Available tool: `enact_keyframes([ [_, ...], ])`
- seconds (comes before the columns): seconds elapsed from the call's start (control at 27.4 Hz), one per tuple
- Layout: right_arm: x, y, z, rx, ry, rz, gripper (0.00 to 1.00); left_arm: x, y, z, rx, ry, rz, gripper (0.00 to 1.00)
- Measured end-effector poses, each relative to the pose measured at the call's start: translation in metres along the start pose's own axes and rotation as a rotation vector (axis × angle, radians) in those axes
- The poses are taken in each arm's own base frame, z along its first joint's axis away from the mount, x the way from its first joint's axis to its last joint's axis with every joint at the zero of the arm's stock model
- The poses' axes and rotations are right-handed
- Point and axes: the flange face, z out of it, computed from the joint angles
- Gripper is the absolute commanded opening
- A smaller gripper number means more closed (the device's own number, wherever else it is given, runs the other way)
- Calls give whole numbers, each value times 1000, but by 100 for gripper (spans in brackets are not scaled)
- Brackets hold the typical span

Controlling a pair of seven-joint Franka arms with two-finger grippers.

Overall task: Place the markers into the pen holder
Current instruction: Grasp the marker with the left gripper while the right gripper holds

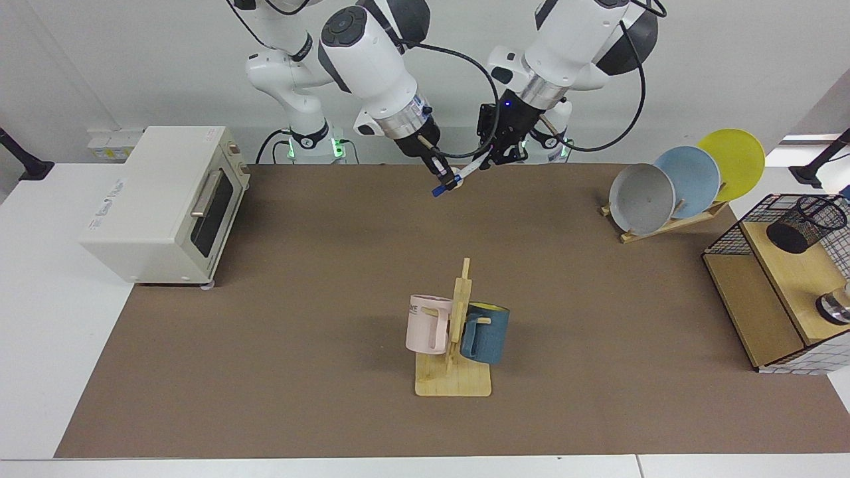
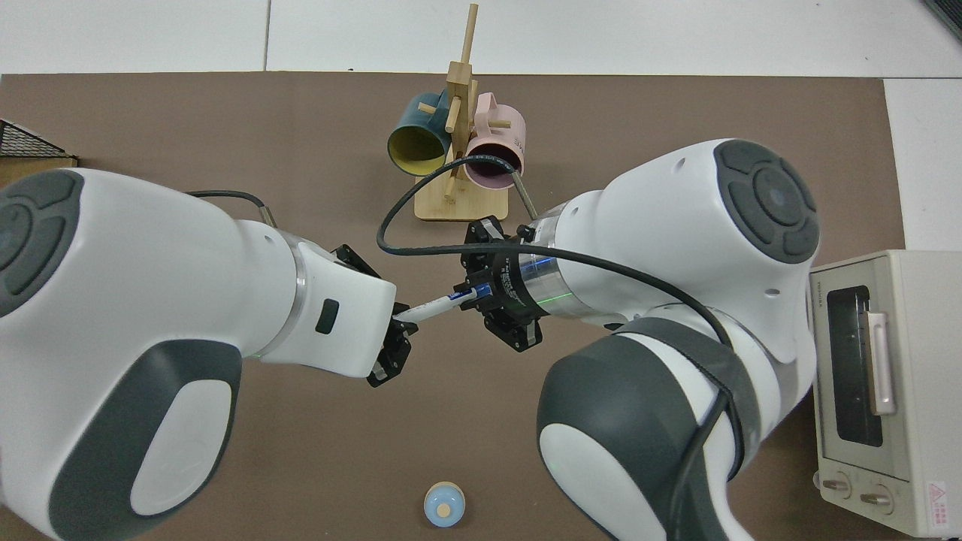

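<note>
A: Which step is this?

B: A handover in the air. The right gripper (image 1: 443, 179) pinches the marker (image 1: 458, 177) near its blue cap; the left gripper (image 1: 497, 157) is pressed onto the other end.

A: And next?

B: I think the right one must release; the pen holder (image 1: 805, 224) stands far away, in the wire basket (image 1: 730, 239).

The pink mug (image 1: 428, 323) shows the letters "ME"; print on the oven (image 1: 159, 202) and the right arm's wrist is too small to read.

Two cameras, opposite sides
Facing view looks across the counter (image 1: 265, 332) at both arms; top view hangs close overhead; both share the mug rack (image 1: 458, 345)
</note>
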Motion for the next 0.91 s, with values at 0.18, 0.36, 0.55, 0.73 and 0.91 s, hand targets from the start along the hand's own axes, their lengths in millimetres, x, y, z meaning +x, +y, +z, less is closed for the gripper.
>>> enact_keyframes([
  [0.18, 0, 0, 0, 0, 0, 4, 100, 0, 0, 0, 1, 1, -6, 0],
  [0.36, 0, 0, 0, 0, 0, 4, 100, 0, 0, 1, 3, -2, -5, 0],
  [0.55, 0, -1, -2, 9, 1, -50, 100, 2, 3, 4, 1, -10, 3, 0],
  [0.73, 0, 0, -11, 20, 8, -176, 100, -1, 1, 6, 16, -31, 5, 0],
  [0.91, 11, 5, -25, -2, 28, -323, 100, -6, -4, 7, 40, -59, 6, 0],
])
